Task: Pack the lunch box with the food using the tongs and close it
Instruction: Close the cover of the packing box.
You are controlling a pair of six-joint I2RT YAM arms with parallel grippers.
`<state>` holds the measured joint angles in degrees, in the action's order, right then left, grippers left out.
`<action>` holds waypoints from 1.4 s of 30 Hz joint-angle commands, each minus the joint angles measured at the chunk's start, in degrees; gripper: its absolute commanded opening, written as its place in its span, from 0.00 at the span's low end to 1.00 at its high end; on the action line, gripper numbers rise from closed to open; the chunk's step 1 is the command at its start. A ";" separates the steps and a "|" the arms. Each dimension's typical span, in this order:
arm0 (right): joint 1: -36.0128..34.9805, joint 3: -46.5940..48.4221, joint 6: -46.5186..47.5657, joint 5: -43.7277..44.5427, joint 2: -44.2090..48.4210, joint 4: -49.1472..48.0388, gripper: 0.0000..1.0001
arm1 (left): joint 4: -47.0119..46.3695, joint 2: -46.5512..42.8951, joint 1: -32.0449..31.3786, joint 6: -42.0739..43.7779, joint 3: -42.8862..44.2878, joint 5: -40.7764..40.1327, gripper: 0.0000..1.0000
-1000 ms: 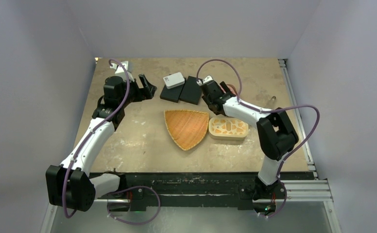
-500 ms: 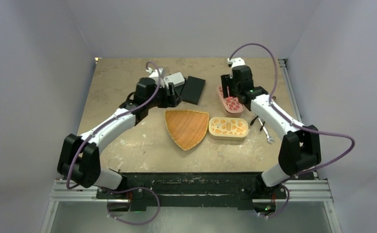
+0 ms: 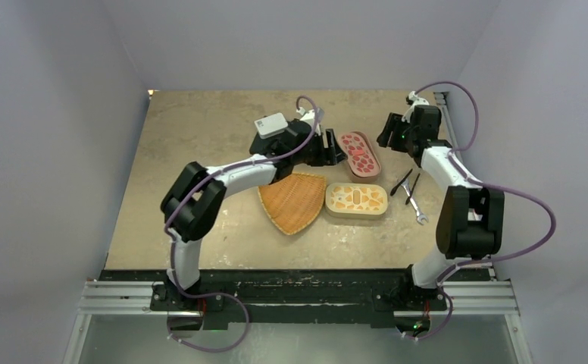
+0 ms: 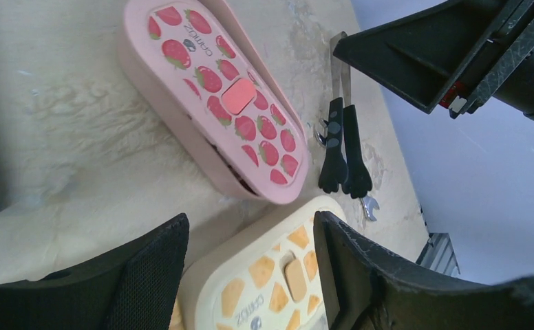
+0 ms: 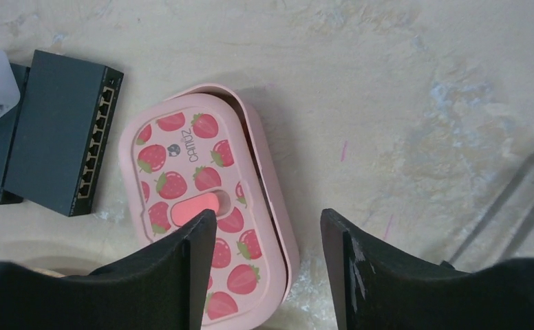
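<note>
Pink with a strawberry print, one lunch box lies on the table with its lid on. It sits under and just left of the gap between the right gripper fingers. Those fingers stand apart with nothing held between them. They do not touch the box.

The left gripper reaches across from the other side. Its fingers are also spread and hold nothing. The pink box lies just ahead of them, and the cream lunch box, lid on, shows below between them.

The tongs lie flat on the table to the right of the cream box. They are nearer the arm bases than the right gripper and well clear of both sets of fingers. Their black ends point towards the cream box, and a silver wrench lies just beside them.

An orange wicker tray sits just left of the cream box. A black network switch and a white device lie left of the pink box.
</note>
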<state>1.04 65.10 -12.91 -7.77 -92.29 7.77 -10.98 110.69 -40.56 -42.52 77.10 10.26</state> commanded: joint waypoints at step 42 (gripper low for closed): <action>-0.59 0.39 -0.54 -16.68 -10.98 -4.87 0.32 | 1.33 14.64 3.81 1.77 13.16 2.13 0.35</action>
<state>1.28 65.17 -13.34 -23.70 -106.13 3.31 -7.16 129.93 -37.74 -41.19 91.90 12.01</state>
